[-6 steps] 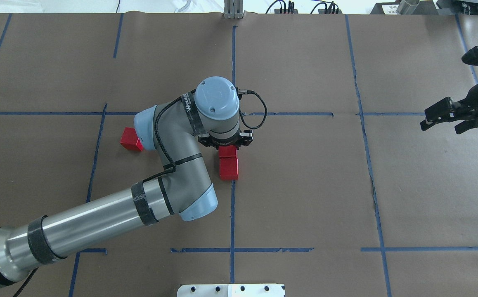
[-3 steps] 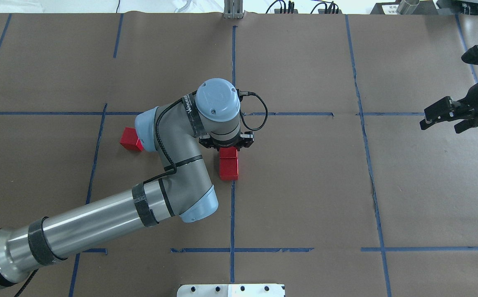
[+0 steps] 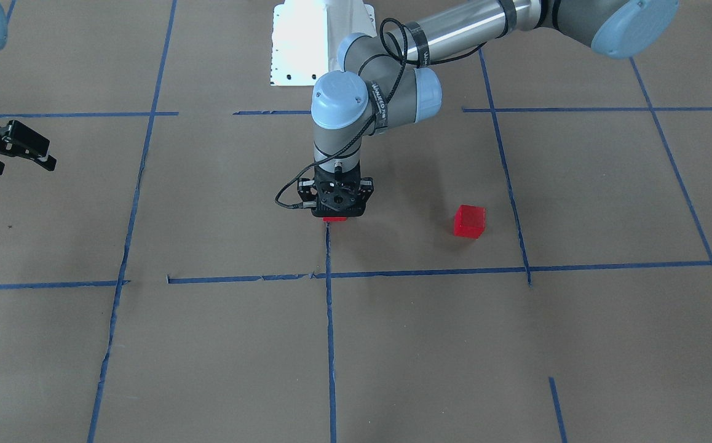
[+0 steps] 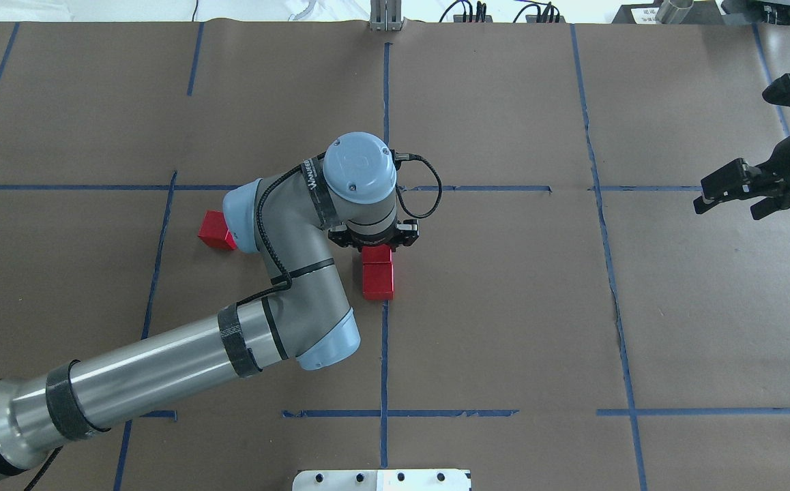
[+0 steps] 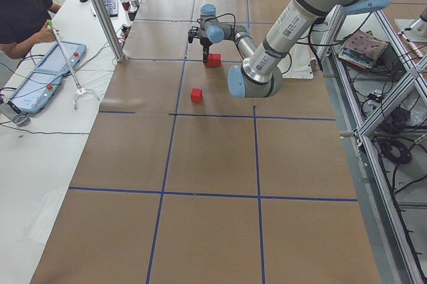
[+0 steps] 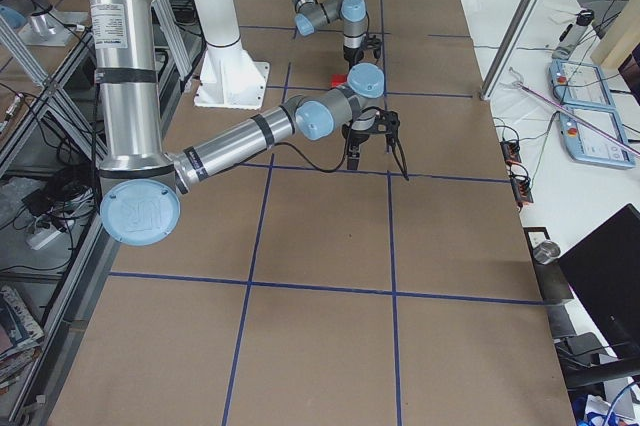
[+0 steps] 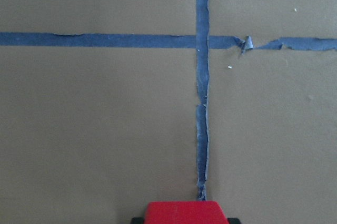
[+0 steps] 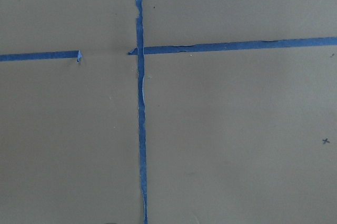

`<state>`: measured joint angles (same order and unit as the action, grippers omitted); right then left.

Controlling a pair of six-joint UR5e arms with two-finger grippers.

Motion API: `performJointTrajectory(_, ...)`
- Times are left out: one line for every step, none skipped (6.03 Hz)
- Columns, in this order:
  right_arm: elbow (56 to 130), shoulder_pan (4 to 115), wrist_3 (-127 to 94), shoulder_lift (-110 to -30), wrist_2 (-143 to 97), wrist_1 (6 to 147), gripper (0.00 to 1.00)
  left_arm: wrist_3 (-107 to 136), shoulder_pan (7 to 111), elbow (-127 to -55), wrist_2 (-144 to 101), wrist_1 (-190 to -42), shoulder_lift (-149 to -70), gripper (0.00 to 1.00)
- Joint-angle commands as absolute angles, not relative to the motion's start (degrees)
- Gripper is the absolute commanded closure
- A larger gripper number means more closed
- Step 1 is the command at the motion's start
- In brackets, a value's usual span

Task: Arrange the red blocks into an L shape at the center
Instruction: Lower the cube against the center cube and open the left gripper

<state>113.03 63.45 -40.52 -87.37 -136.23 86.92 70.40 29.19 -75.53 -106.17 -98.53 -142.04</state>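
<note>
- Left gripper [image 3: 336, 213] points straight down at the center [image 4: 449, 273]. The wrist view shows dark fingertips pressed against both sides of a red block [image 7: 181, 212], so I am clamped on it.
- This gripped block sits right on the long blue tape line [image 4: 384, 354].
- Second red block [image 4: 378, 281] touches the gripped one on the side nearer my base. The two form a short straight row along the tape.
- Third red block [image 3: 470, 221] stands alone on the paper, well apart on my left side. Overhead, my left arm partly hides it.
- Right gripper [image 4: 728, 208] hangs far out at my right edge, fingers apart, holding nothing.
</note>
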Motion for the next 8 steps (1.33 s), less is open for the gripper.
performJointTrajectory(113.03, 63.46, -40.60, -87.36, -136.23, 86.92, 0.00, 70.40, 29.18, -75.59, -106.17, -98.53, -142.03, 1.00)
performJointTrajectory(113.03, 63.46, -40.52, -87.28, -136.23, 87.01, 0.00, 71.01, 29.18, -75.59, -106.17, -98.53, -141.94, 0.99)
performJointTrajectory(113.03, 63.46, -40.52, -87.36, -136.23, 87.01, 0.00, 71.02, 29.01, -75.59, -106.17, -98.53, -141.94, 0.95)
performJointTrajectory(113.11, 63.46, -40.52, -87.36, -136.23, 87.01, 0.00, 71.02, 28.92, -75.59, -106.17, -98.61, -141.94, 0.92)
performJointTrajectory(113.12, 63.54, -40.52, -87.36, -136.23, 87.10, 0.00, 71.02, 28.92, -75.67, -106.17, -98.53, -141.94, 0.91)
performJointTrajectory(113.12, 63.54, -40.52, -87.36, -136.23, 87.10, 0.00, 71.02, 28.83, -75.67, -106.17, -98.61, -141.94, 0.54)
performJointTrajectory(113.12, 63.54, -40.60, -87.36, -136.23, 87.19, 0.00, 70.93, 28.92, -75.67, -106.17, -98.61, -141.94, 0.09)
performJointTrajectory(113.03, 63.54, -40.61, -87.36, -136.23, 87.19, 0.00, 70.84, 28.83, -75.76, -106.08, -98.53, -141.94, 0.01)
